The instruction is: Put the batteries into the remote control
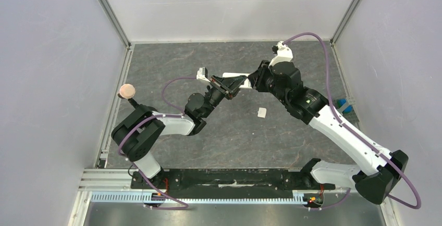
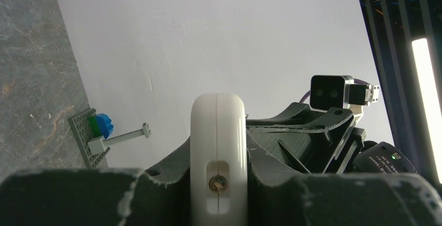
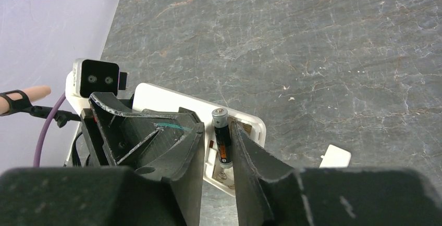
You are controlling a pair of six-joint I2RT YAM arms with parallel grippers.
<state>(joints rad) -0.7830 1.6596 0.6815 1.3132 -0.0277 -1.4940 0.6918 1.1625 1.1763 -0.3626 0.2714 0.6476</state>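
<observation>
Though nothing touches it, the small white cover piece (image 1: 261, 112) is the loose item closest to the arm bases, lying flat on the grey table (image 1: 292, 148). A bit farther, at the table's R edge, sits a blue block (image 1: 344, 105). Opposite, by the L edge, is a pinkish knob (image 1: 127, 90) on a dark stem.

Past those, approx. mid-table, both arms meet. The L gripper (image 2: 218, 184) is pressed tight on the remote control (image 2: 218, 127), w/ one finger on each side of its thin white body. The remote's plain back w/ the open compartment faces the R wrist cam.

The R gripper (image 3: 218, 129) hangs over that compartment. One battery (image 3: 222, 142) lies along the compartment btwn the R fingers, its plus-marked end pointing away from the cam. The R jaws are slightly spread. The view-right finger is just beside or touching the battery, and a slim gap shows on the other side.

Beyond the grippers stands the white back wall (image 1: 229, 7).
</observation>
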